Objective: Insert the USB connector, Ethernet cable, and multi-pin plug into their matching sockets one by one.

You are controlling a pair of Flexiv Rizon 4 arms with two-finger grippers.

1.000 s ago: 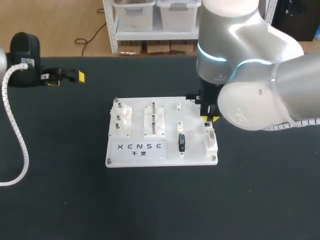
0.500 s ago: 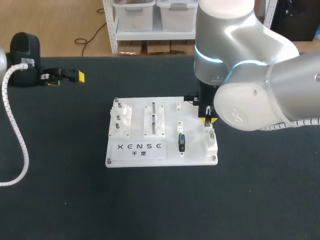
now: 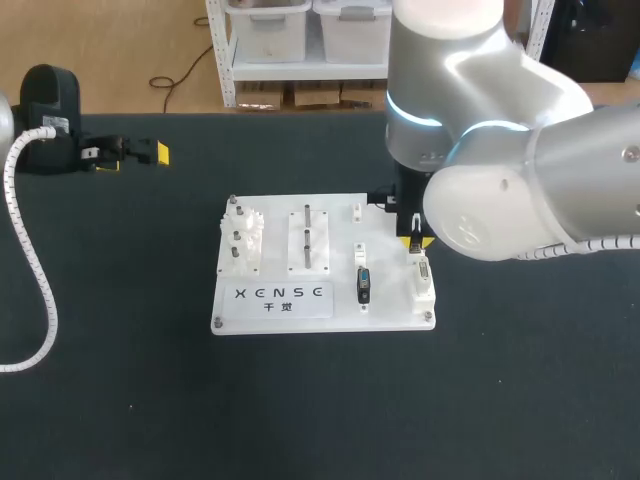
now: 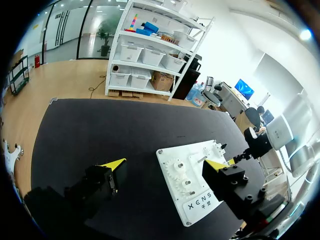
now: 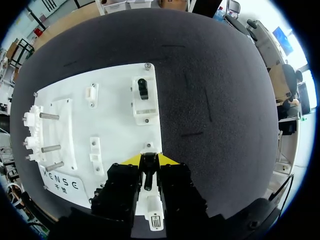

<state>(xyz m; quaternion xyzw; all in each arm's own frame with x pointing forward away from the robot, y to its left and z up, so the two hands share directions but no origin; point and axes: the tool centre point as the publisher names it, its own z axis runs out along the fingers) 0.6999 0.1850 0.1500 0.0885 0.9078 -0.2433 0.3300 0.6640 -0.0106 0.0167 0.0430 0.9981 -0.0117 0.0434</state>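
Dark plug (image 5: 147,177), type not identifiable, is clamped between the fingers of the right gripper (image 5: 148,159). It is directly above the white socket block (image 3: 424,282) at the right edge of the white board (image 3: 275,312). A second black plug (image 3: 363,285) sits in the neighbouring socket block, just beside the first. Gear posts (image 3: 241,238) and metal pegs (image 3: 307,235) occupy the board's left half. Left gripper (image 3: 130,152) hangs at the far left rear of the black table (image 3: 120,400), well apart from the board, fingers spread wide with nothing between them.
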